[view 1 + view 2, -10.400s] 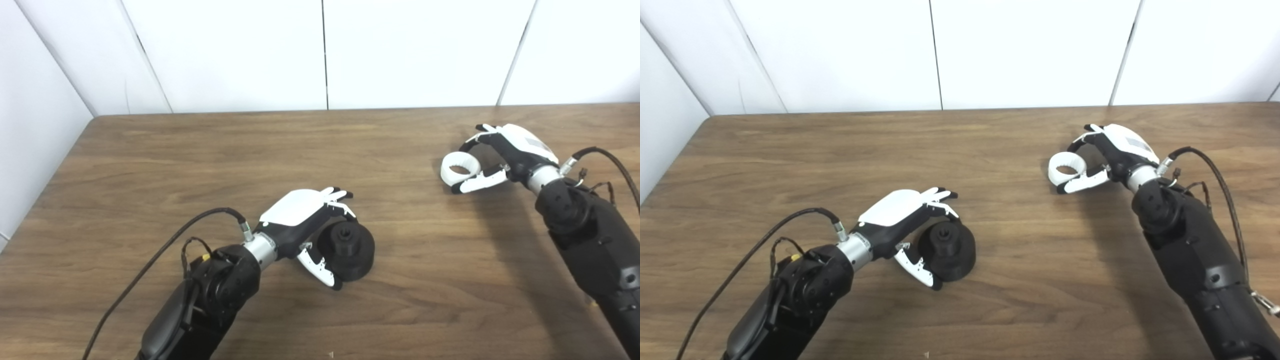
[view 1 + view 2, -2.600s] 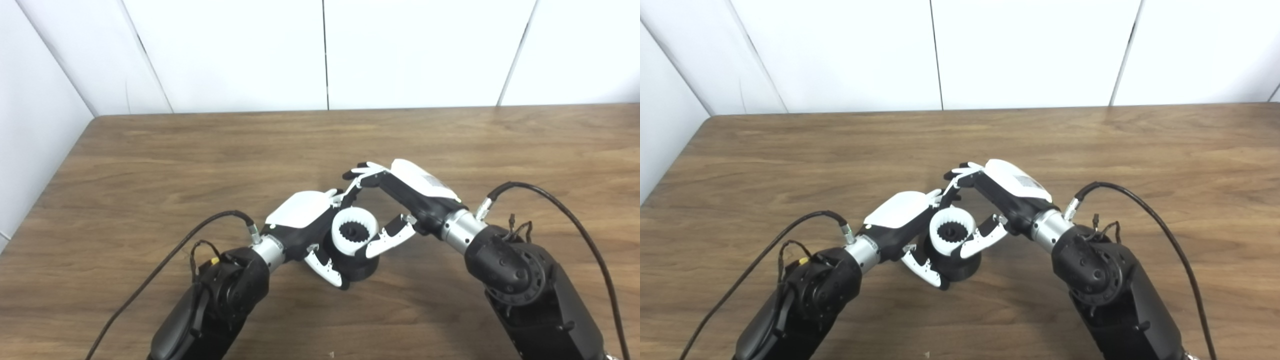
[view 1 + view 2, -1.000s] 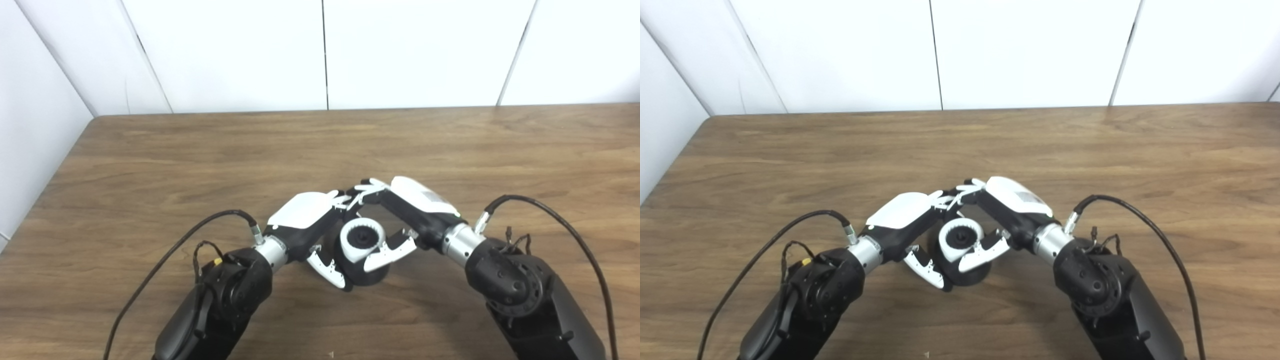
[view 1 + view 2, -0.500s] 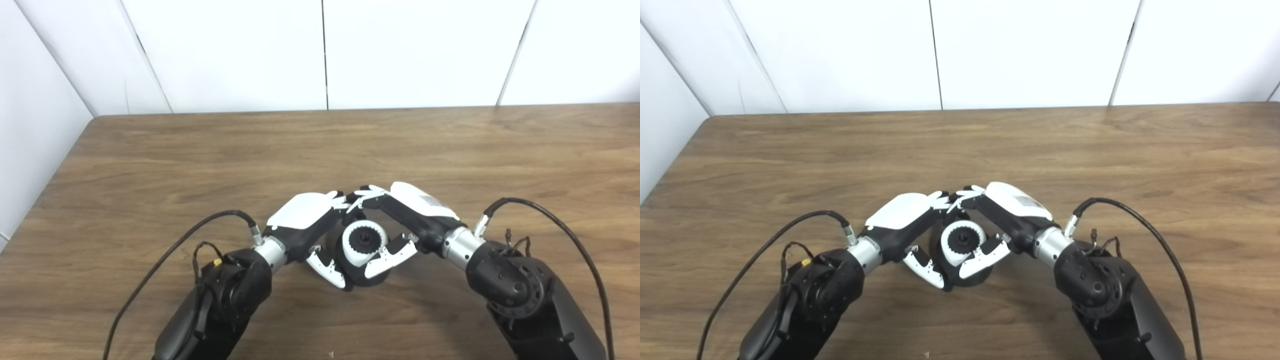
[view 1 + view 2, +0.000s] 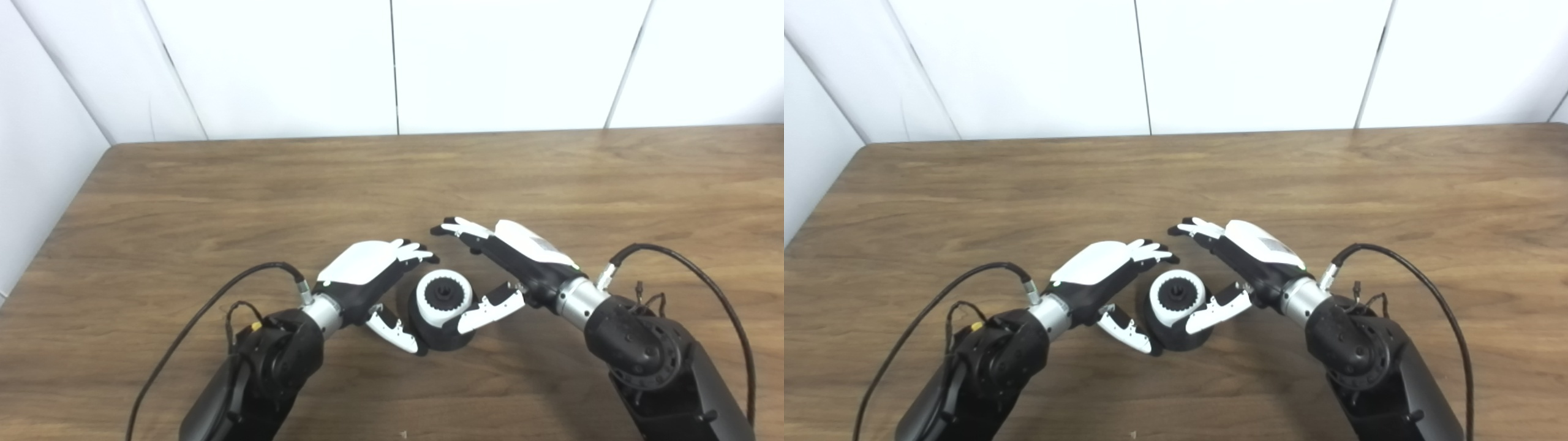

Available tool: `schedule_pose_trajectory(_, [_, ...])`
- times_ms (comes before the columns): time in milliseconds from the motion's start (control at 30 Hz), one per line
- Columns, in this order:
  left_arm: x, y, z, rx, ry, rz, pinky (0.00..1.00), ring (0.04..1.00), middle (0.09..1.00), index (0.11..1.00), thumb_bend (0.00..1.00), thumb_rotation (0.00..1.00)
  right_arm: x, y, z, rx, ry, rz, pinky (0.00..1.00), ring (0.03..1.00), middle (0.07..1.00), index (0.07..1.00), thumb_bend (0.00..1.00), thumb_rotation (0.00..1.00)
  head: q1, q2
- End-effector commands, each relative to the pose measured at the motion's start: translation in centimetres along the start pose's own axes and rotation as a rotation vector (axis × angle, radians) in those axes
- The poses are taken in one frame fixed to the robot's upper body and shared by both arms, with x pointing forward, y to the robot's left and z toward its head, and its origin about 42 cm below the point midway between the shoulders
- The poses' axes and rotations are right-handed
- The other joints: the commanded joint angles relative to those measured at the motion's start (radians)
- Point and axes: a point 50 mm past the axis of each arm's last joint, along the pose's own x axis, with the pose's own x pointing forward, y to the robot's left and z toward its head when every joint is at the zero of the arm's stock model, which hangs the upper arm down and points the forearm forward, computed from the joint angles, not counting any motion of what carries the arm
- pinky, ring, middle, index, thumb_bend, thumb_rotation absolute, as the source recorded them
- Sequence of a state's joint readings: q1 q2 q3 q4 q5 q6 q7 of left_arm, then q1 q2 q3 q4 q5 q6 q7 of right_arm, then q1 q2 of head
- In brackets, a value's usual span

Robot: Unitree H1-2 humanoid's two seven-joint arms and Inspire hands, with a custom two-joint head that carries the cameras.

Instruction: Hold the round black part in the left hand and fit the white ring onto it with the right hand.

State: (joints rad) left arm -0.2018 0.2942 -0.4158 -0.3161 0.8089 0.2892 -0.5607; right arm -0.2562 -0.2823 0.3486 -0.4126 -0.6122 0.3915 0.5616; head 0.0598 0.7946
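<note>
White ring (image 5: 444,298) seated on round black part (image 5: 438,334), upright on table, toothed hub in ctr

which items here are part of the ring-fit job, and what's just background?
Job:
- round black part, standing on the table
- white ring, seated on top of the black part
- left hand, open beside the part
- right hand, open beside the ring

Not part of it:
- wooden table
- white wall panels
- arm cables

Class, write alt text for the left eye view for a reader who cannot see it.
A white plastic ring sits on a round black plastic part on a brown wooden table. The left robot hand and right robot hand flank it, both open.
</note>
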Motion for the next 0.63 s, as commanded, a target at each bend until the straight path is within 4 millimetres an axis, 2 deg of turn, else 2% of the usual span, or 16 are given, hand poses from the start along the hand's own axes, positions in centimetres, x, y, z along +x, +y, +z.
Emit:
schedule_pose_trajectory(0, [-0.9,1.1,-0.9,0.019,0.012,0.025,0.91,1.000,0.972,0.921,1.00,0.28,-0.4,-1.8,0.8,-0.029,-0.055,-0.071,0.85,0.997,0.990,0.929,1.00,0.44,0.001,0.000])
schedule_pose_trajectory(233, [-2.7,1.3,-2.7,-0.015,0.070,0.011,0.91,1.000,0.981,0.941,1.00,0.27,-1.3,-2.1,0.1,-0.002,-0.029,-0.087,0.85,0.996,0.985,0.920,1.00,0.44,-0.001,0.004])
schedule_pose_trajectory(433, [-4.7,1.9,-4.6,-0.109,0.109,0.045,0.91,1.000,0.984,0.962,1.00,0.26,-2.5,-2.0,-0.7,0.036,0.008,-0.107,0.86,0.997,0.984,0.913,1.00,0.40,-0.001,0.007])
schedule_pose_trajectory(600, [-5.8,2.2,-5.9,-0.183,0.135,0.062,0.87,1.000,0.994,0.997,1.00,0.26,-3.5,-1.8,-1.4,0.053,0.031,-0.133,0.85,0.992,0.977,0.907,1.00,0.42,0.000,0.000])
